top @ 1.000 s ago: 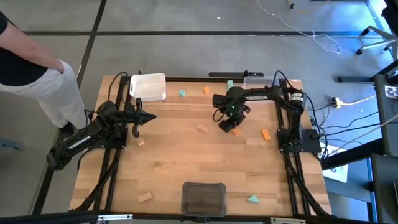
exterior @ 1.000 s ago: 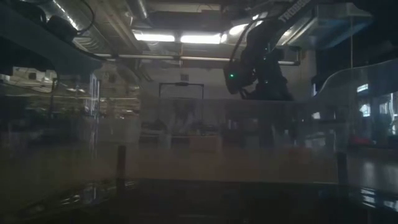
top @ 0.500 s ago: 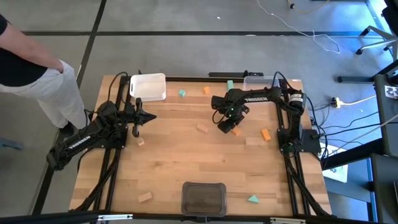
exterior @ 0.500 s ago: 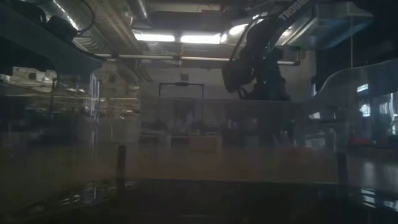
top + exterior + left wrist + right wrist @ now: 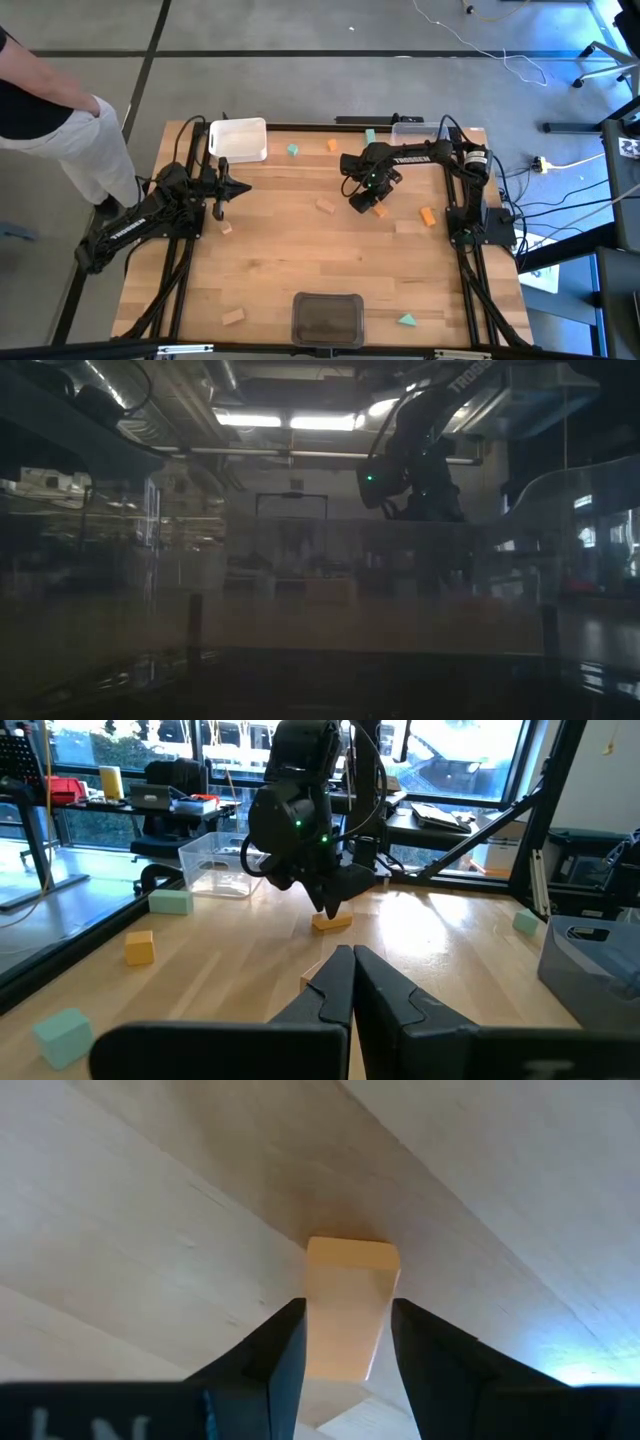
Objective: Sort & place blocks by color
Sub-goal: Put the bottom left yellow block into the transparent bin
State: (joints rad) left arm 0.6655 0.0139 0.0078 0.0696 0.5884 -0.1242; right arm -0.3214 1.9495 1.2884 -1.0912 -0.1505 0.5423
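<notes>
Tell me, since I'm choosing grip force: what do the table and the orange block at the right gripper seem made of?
Table: looks like pale wood planks, grain and seams visible, smooth light sheen. Orange block: likely painted or stained wood, matte, with crisp edges; it sits between the right gripper's fingers.

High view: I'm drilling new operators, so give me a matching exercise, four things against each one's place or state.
1 white plastic tray
2 dark grey tray
3 orange wooden block
4 left gripper

A between the right gripper's fingers
B shut, empty
C table corner nearest the person
D by the high view's bottom edge

Pairs: 1-C, 2-D, 3-A, 4-B
</notes>
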